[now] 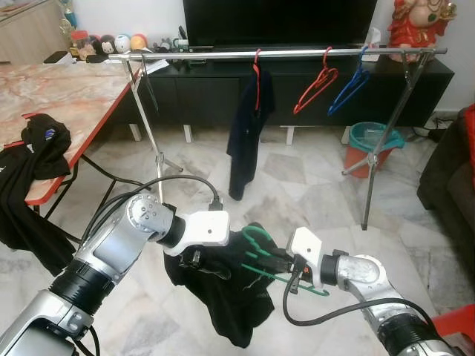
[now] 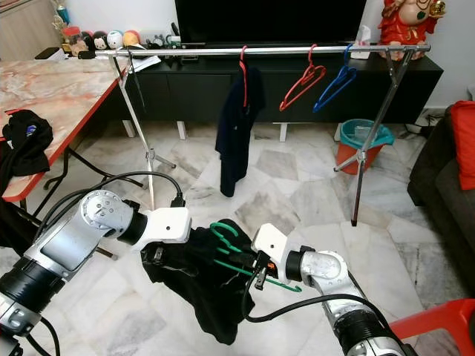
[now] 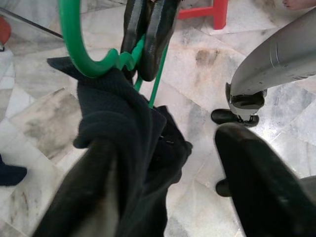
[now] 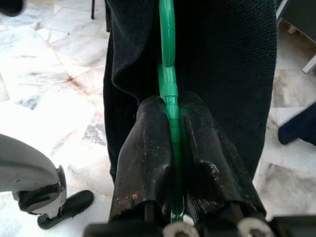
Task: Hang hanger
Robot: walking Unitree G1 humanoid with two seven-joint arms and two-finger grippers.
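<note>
Right gripper point(image 4: 170, 148) clamped tight on the green hanger point(image 1: 261, 248), fingers pinching the neck just below the hook. Left gripper point(image 1: 199, 259) is buried in the black garment point(image 1: 223, 297) that drapes from the hanger; one finger sits under the cloth and the other stands apart, so I can't tell whether it's pinching or just supporting. The pair hold the load low, above the marble floor point(image 1: 297, 185), near the robot's body. Farther out stands the rail point(image 1: 282, 53), well apart from the hanger. Already on it: a dark shirt point(image 1: 246, 130) on a red hanger, then a bare red hanger point(image 1: 315, 90) and a blue hanger point(image 1: 349, 87). So I'd say the pick-up is done; the carry, the lift and the hooking are all left.
</note>
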